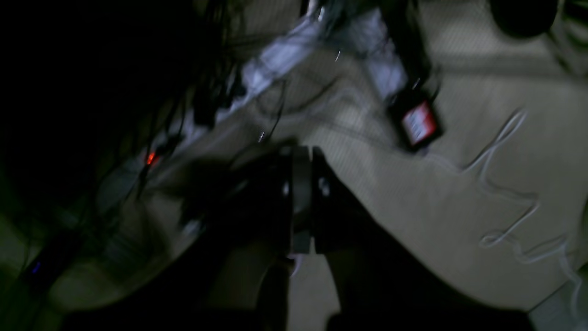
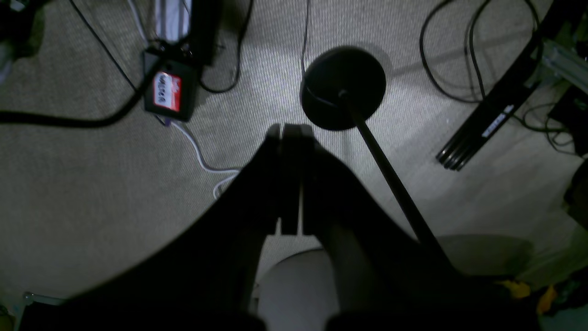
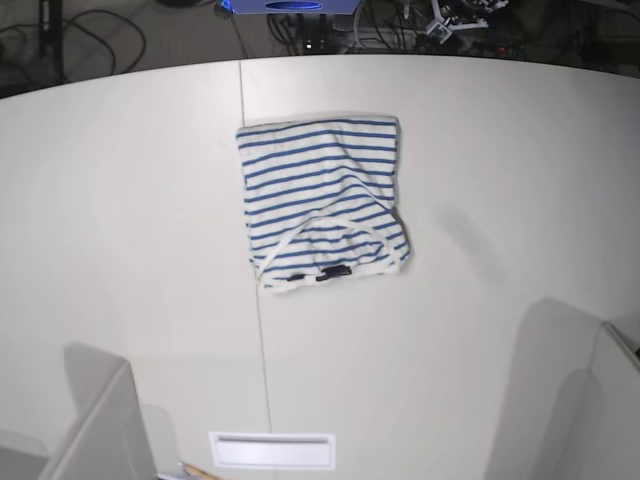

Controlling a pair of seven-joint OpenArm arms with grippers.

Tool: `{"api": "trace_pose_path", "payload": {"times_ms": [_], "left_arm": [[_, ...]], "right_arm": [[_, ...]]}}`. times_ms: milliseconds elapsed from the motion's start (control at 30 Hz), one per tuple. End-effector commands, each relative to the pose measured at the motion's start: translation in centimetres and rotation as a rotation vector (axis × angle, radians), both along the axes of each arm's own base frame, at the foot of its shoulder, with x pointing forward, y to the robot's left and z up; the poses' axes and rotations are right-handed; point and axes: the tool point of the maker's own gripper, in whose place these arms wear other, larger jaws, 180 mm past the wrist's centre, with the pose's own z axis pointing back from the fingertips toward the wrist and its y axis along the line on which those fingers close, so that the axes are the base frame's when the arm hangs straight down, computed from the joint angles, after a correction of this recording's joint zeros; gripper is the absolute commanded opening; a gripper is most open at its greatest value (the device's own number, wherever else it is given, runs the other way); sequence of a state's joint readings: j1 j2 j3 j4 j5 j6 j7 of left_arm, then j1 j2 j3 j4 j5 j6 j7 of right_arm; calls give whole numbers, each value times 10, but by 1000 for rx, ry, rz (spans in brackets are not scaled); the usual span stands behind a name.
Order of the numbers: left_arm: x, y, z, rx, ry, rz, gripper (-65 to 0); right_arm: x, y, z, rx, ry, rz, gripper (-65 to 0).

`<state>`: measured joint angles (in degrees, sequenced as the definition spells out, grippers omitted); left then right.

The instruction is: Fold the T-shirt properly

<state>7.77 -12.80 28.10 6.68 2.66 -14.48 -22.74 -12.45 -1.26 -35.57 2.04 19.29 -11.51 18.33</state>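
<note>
The T-shirt (image 3: 322,200), white with thin blue stripes, lies folded into a rough square on the white table (image 3: 480,150), a little behind its middle. Its neck trim and small dark label (image 3: 335,271) face the near edge. Neither gripper shows in the base view. In the blurred left wrist view my left gripper (image 1: 302,154) is off the table over carpet, its fingers together and empty. In the right wrist view my right gripper (image 2: 290,129) is also over the carpet, shut and empty. The shirt shows in neither wrist view.
Grey arm parts stand at the table's near left (image 3: 100,425) and near right (image 3: 610,400). On the floor are a black round stand base (image 2: 343,87), a black adapter with a red-white label (image 2: 167,92), black bars (image 2: 496,110) and cables (image 1: 505,184).
</note>
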Motion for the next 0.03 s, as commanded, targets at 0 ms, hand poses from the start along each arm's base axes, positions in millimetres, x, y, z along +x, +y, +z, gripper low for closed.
{"api": "trace_pose_path", "payload": {"times_ms": [0], "left_arm": [[-3, 14, 2, 25, 1, 1, -650]], "right_arm": [[0, 3, 1, 4, -11, -9, -650]]}}
